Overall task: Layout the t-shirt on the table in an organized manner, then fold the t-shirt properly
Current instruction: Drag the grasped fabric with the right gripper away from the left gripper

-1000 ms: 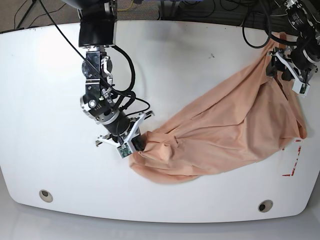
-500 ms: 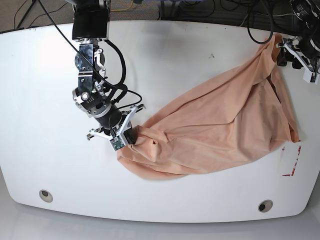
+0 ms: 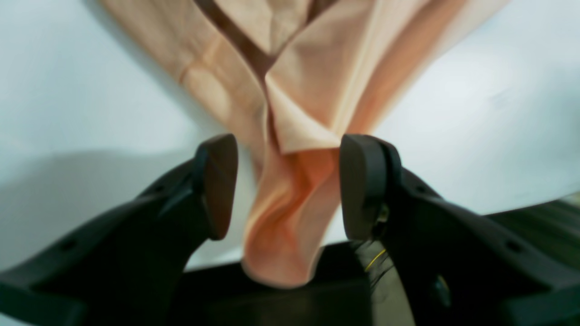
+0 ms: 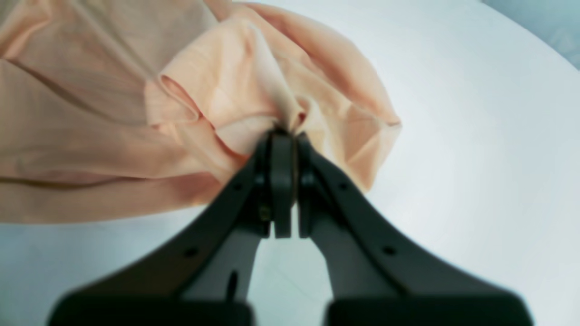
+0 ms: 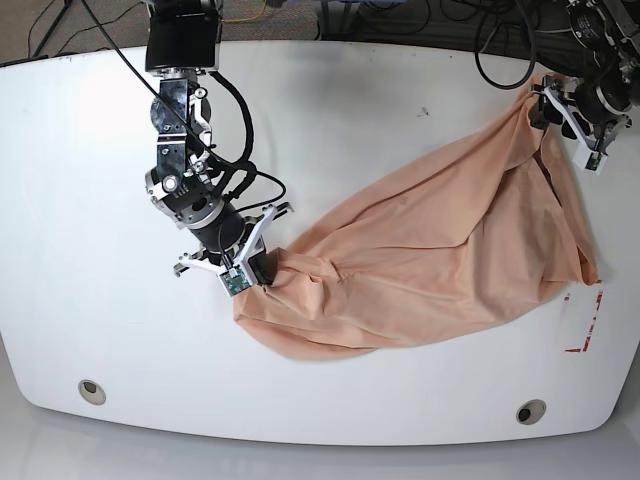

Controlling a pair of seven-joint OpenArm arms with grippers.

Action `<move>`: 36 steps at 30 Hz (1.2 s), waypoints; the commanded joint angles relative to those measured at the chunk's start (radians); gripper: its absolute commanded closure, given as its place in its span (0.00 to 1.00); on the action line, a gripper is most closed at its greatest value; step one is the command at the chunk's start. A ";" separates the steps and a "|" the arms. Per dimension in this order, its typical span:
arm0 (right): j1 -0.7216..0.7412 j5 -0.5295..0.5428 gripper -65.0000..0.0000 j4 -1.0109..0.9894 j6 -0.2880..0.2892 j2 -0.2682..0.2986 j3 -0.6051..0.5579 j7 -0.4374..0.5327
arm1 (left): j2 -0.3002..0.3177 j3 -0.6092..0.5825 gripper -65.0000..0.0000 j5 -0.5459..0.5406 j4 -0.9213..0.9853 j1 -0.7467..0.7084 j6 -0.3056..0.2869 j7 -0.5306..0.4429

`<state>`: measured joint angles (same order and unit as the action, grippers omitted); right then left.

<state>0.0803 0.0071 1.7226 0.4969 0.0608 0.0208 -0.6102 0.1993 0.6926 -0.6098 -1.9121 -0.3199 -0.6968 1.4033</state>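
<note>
Near your side of the table (image 5: 60, 330), the shirt (image 5: 440, 250) lay bunched in a diagonal swath, front left to far right. Your right gripper (image 4: 283, 136) was clamped tight on its near corner, cloth puckering at the tips. Soft, light stuff, I'd say it sagged and slid easily, so hems and corners were your best holds. Farther back, your left gripper (image 3: 287, 181) had its jaws apart, a fold hanging loose between them, not pinched.
</note>
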 commanded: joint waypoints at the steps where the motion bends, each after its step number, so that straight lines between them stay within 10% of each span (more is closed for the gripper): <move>1: 0.016 0.014 1.00 0.024 -0.005 0.001 0.001 0.026 | 0.015 -0.024 0.48 0.009 -0.016 0.001 -0.001 -0.007; 36: -0.007 0.014 1.00 0.038 -0.005 0.004 0.005 0.026 | 0.015 -0.239 0.48 0.376 -0.014 -0.003 -0.001 -0.026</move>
<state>0.0528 0.0063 1.7382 0.4969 0.0620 0.0227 -0.6106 0.2028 0.4511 -0.2382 -1.9121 -0.3267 -0.6968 1.3792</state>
